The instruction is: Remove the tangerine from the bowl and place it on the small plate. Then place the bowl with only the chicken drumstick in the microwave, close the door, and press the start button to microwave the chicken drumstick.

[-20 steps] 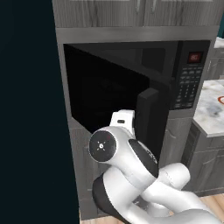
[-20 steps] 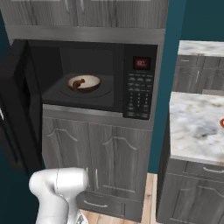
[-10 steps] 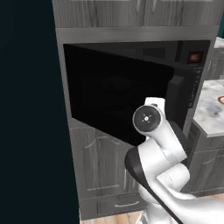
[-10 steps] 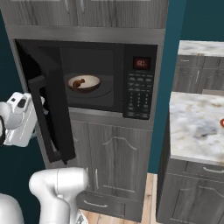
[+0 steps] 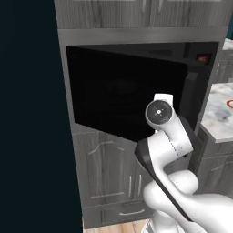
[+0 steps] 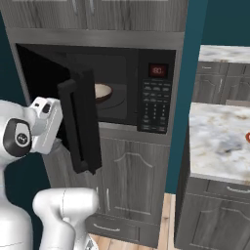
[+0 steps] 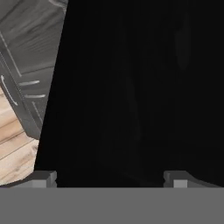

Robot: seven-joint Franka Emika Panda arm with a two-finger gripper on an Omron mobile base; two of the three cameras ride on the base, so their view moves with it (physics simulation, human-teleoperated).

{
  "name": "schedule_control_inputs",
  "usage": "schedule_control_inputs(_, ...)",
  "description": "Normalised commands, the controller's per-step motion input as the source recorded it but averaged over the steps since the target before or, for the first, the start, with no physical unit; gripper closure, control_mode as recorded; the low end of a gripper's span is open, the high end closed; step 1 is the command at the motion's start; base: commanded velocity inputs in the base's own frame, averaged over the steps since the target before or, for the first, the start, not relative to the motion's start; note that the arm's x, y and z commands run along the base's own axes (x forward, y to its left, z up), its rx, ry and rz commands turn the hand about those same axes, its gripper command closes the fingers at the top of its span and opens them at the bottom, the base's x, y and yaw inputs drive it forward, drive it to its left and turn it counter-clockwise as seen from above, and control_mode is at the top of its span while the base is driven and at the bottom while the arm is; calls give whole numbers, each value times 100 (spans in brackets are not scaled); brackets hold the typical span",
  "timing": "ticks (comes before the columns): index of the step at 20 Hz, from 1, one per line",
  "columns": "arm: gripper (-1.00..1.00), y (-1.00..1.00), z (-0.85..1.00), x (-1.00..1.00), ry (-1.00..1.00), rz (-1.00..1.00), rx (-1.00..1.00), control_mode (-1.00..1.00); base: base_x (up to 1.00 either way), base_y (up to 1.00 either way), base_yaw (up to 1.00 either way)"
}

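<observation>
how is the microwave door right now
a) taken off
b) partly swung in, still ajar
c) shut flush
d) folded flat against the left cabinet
b: the door stands at an angle in front of the microwave, and the bowl inside shows past its edge.

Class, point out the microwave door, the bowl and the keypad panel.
door (image 6: pixel 80 119), right base view, its near edge with the handle.
bowl (image 6: pixel 102 91), right base view, its cream inside.
keypad panel (image 6: pixel 155 105), right base view, button grid.
</observation>
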Motion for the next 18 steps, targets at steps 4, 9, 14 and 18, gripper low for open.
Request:
schedule_control_inputs(4, -100, 10, 0, 61, 1, 5, 0, -100, 0, 0, 0)
schedule_control_inputs(9, -100, 0, 0, 75, 0, 6, 0, -100, 0, 0, 0)
schedule_control_inputs(14, -100, 0, 0, 77, 0, 8, 0, -100, 0, 0, 0)
schedule_control_inputs(18, -100, 0, 0, 74, 0, 8, 0, -100, 0, 0, 0)
